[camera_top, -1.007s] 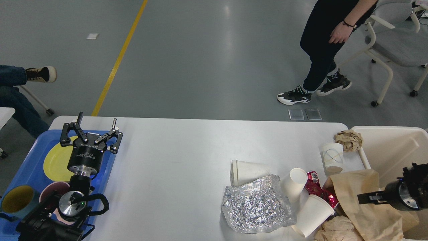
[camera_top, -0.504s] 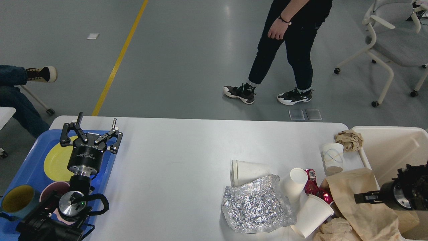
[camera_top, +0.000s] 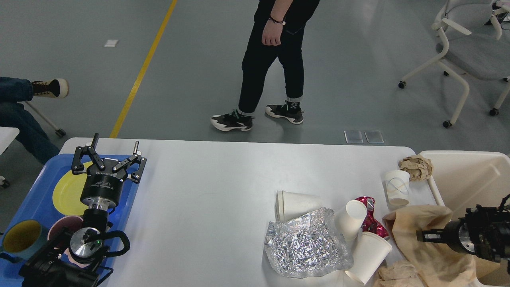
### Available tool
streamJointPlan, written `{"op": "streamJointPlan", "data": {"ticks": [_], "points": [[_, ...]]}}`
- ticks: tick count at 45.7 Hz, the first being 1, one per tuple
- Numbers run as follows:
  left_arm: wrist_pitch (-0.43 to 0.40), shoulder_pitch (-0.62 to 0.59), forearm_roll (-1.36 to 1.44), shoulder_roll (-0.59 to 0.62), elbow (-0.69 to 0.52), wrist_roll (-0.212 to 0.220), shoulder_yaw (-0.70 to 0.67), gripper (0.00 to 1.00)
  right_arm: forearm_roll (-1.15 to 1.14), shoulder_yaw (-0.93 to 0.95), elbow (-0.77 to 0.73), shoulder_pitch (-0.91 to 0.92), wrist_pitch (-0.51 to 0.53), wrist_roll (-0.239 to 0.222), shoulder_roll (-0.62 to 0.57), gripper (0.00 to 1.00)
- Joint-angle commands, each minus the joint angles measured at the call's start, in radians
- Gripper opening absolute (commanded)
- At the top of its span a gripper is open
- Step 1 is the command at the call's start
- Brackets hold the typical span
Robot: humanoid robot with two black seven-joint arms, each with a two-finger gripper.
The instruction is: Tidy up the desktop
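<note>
The white desktop [camera_top: 207,191] carries litter on its right half: a crumpled foil sheet [camera_top: 306,247], a pair of nested paper cups lying on their side [camera_top: 295,204], two more tipped cups [camera_top: 352,217] [camera_top: 368,257], a red wrapper [camera_top: 368,217], a patterned cup [camera_top: 396,187] lying on its side, a crumpled paper ball [camera_top: 416,166] and a large brown paper [camera_top: 414,223]. My left gripper [camera_top: 115,144] is open and empty above the blue tray. My right gripper [camera_top: 422,236] points left over the brown paper, touching or just above it; its fingers cannot be told apart.
A blue tray [camera_top: 40,179] at the left holds a yellow plate [camera_top: 65,193], a teal mug [camera_top: 22,239] and a pink bowl [camera_top: 63,225]. A cream bin [camera_top: 466,171] stands at the right edge. A person [camera_top: 271,59] walks behind the table; a chair [camera_top: 470,52] stands at the far right.
My right gripper has moved left and slightly down, and the brown paper, red wrapper and nearest cup shifted left with it. The person walked left. My left arm has not moved.
</note>
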Motion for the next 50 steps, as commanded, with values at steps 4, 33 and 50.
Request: {"op": "streamJointPlan", "data": {"ticks": [4, 33, 50], "points": [[-0.001, 0.000, 0.000, 0.000, 0.000, 0.000, 0.000, 0.96, 0.018, 0.011, 0.014, 0.007, 0.009, -0.066, -0.001, 0.00], [-0.001, 0.000, 0.000, 0.000, 0.000, 0.000, 0.000, 0.96, 0.141, 0.079, 0.154, 0.252, 0.338, -0.108, -0.127, 0.00], [-0.001, 0.000, 0.000, 0.000, 0.000, 0.000, 0.000, 0.96, 0.381, -0.226, 0.402, 0.839, 0.702, -0.281, -0.195, 0.00]]}}
